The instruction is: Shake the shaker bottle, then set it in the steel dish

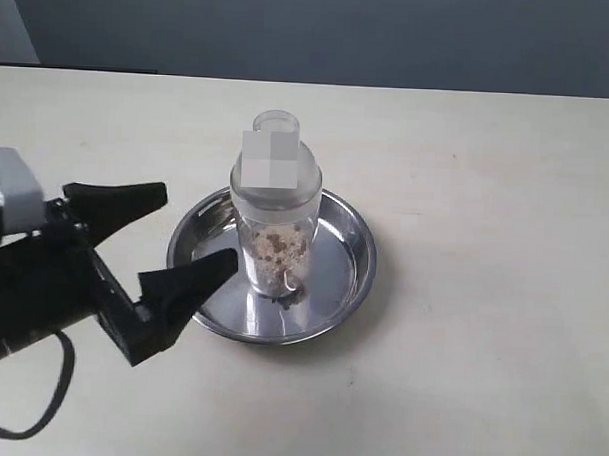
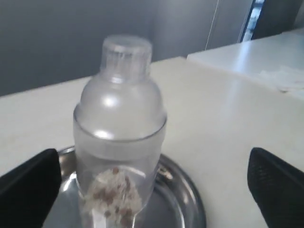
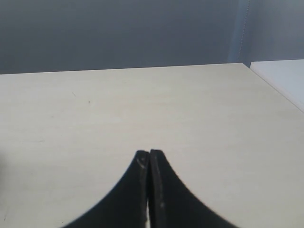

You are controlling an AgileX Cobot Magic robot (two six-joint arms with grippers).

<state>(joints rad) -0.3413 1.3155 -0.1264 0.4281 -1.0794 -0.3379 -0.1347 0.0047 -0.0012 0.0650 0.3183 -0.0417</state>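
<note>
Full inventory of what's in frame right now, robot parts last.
shaker bottle: 1, frosted translucent with brownish grains inside, upright in the steel dish
steel dish: 1, shiny silver, on the table
table: 1, pale cream, under everything
wall: 1, grey-blue, behind the table
left claw: 1, black, open, facing the bottle, not gripping it
right claw: 1, black, shut, over bare table

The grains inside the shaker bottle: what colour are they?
Brownish-red grains among paler ones; the left wrist view shows them best.
</note>
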